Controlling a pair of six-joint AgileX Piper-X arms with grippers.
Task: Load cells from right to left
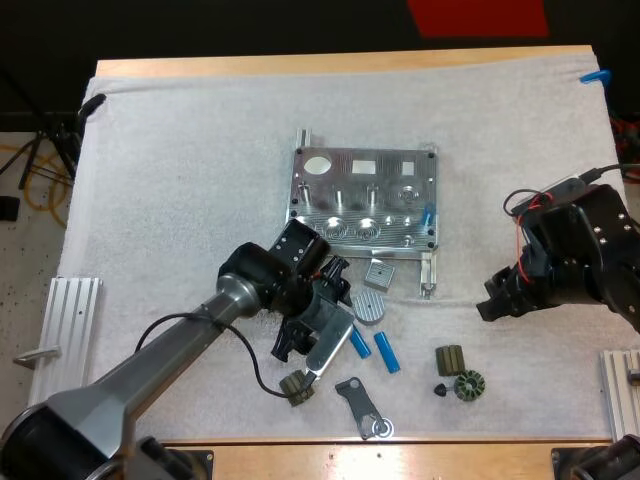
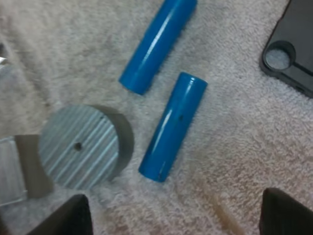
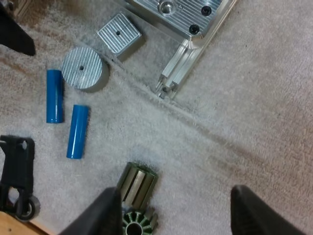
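The metal fixture (image 1: 365, 200) lies mid-mat, with one blue cylinder (image 1: 428, 214) standing in its right edge. Two more blue cylinders (image 1: 360, 343) (image 1: 387, 352) lie loose on the mat in front of it. My left gripper (image 1: 325, 335) hovers just left of them; in the left wrist view its fingers (image 2: 73, 218) stand apart, open, above the nearer blue cylinder (image 2: 173, 126), with the other cylinder (image 2: 158, 45) beyond. My right gripper (image 1: 492, 305) hangs open over bare mat right of the fixture, its fingers (image 3: 259, 210) apart near a dark green ribbed part (image 3: 138, 183).
A round ribbed disc (image 1: 369, 307) and a square metal block (image 1: 379, 272) lie by the fixture's front. A black bracket (image 1: 360, 405), a dark part (image 1: 295, 387), a green block (image 1: 450, 358) and a gear (image 1: 468, 385) sit near the front edge. Metal rails (image 1: 62, 325) (image 1: 620, 375) flank the mat.
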